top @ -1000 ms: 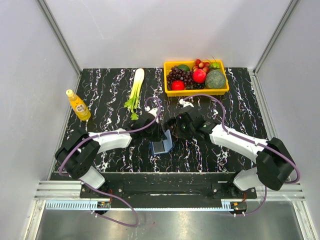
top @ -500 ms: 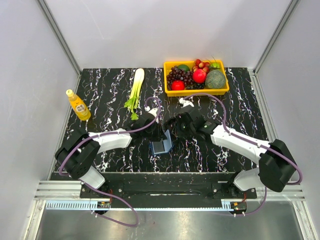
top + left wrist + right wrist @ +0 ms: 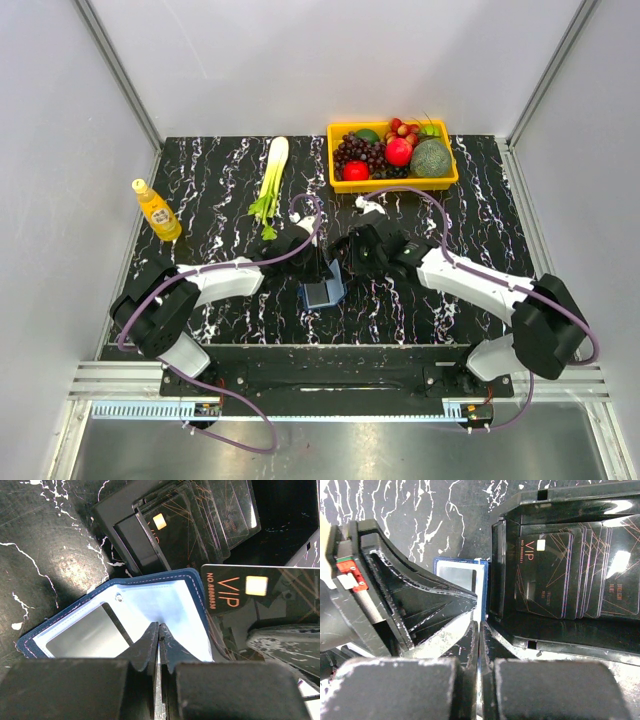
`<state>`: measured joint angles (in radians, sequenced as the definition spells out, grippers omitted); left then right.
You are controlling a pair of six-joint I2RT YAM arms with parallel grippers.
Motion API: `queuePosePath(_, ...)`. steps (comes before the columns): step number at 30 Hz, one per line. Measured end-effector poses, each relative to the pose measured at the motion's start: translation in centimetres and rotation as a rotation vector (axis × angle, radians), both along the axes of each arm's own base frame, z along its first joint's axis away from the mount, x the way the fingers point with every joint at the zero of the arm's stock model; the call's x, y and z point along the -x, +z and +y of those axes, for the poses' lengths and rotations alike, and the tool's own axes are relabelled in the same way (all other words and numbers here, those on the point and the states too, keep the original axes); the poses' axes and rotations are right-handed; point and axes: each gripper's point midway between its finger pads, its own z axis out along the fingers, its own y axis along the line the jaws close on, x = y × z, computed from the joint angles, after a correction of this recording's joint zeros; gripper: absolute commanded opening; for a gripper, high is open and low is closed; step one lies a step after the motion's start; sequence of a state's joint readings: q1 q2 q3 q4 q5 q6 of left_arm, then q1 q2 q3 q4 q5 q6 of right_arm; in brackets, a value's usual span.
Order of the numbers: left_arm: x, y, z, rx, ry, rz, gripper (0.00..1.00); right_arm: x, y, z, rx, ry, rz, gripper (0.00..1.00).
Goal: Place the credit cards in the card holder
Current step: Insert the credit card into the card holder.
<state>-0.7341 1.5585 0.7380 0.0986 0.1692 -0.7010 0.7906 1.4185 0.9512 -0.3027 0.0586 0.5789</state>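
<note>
Your left pincer (image 3: 159, 630) has its tips pressed together on the near edge of the small dark navy-blue folding card holder (image 3: 170, 595). The holder stands open directly ahead of those tips, with its pale blue inside facing them.

Your right pincer (image 3: 479, 630) is clamped on a black plastic credit card with orange VIP lettering and a gold chip (image 3: 260, 591). From its own wrist the card shows only as a thin edge between the tips. Seen from the left pincer, the card hangs flat just to the right of the tips, with its left end at the card holder's right rim. I cannot tell whether they touch.

The black open rectangular tray (image 3: 496, 570) sits just beyond the card holder from the left pincer. From the right pincer it is ahead and to the right. A fanned stack of matching black cards (image 3: 570, 575) lies in it.

Compared with a second ago, your right pincer has edged slightly leftward, closer to the left pincer and the card holder, and its forearm has come with it. The left pincer and the card holder have stayed where they were, and both pincers remain closed.
</note>
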Motion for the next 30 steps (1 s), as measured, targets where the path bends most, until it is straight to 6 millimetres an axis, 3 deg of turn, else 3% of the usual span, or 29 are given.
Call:
queuePosePath(5,0.0,0.0,0.0,0.000,0.000,0.000,0.05,0.0,-1.2,0.2,0.018,0.002,0.018,0.00)
queuePosePath(21,-0.2,0.0,0.2,-0.008,0.013,-0.007,0.05,0.5,-2.1,1.8,0.006,0.047,0.029,0.00)
queuePosePath(30,0.1,0.8,2.6,-0.028,0.081,-0.042,0.07,0.7,-2.8,2.8,0.001,0.066,0.029,0.00)
